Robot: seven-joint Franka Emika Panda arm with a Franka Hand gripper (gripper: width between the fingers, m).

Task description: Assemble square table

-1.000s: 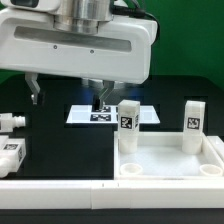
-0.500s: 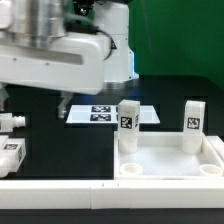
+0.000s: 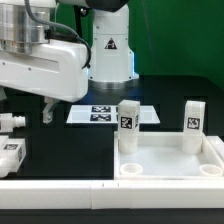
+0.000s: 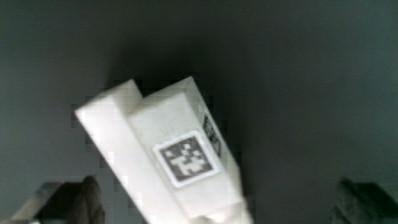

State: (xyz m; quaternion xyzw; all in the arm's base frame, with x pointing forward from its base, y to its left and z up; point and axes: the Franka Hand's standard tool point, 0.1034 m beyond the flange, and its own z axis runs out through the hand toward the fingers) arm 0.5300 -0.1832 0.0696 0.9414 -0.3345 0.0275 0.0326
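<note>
The white square table top (image 3: 168,160) lies in the exterior view's lower right with two tagged legs (image 3: 127,123) (image 3: 193,124) standing upright in its far corners. Two more white legs (image 3: 9,122) (image 3: 12,155) lie loose on the black table at the exterior view's left. My gripper (image 3: 25,108) hangs above these loose legs, with one finger (image 3: 48,112) showing. In the wrist view a tagged white leg (image 4: 169,150) lies slanted below the gripper (image 4: 217,205), between the wide-apart dark fingers (image 4: 71,200). The gripper is open and holds nothing.
The marker board (image 3: 108,114) lies on the black table behind the table top. A long white bar (image 3: 100,196) runs along the front edge. The arm's white base (image 3: 108,45) stands at the back.
The gripper has moved from above the marker board to the exterior view's left, over the loose legs. The marker board is now uncovered. The parts have not moved.
</note>
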